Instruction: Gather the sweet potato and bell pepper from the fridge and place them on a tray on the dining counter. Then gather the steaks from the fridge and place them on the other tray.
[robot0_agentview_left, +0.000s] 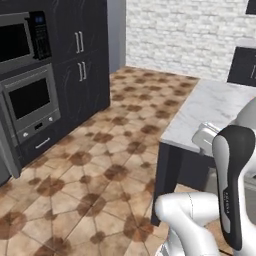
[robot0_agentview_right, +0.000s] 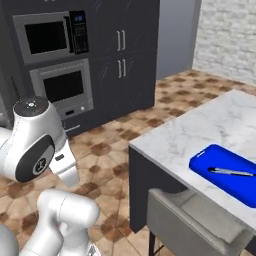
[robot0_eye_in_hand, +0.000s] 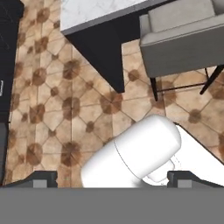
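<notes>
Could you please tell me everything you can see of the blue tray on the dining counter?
The blue tray is a bright, glossy rectangle with rounded corners and a low raised rim; it looks like plastic. It lies flat on the white-grey marbled top of the dining counter, near the edge that faces the grey chair, and its far end runs out of the picture. A thin silvery utensil rests in it; what kind it is I cannot tell. No vegetables or steaks are on it.

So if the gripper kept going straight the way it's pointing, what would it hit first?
Probably the tiled floor, beside the dining counter's dark base; the open gripper looks down at it. Depth is unclear.
</notes>
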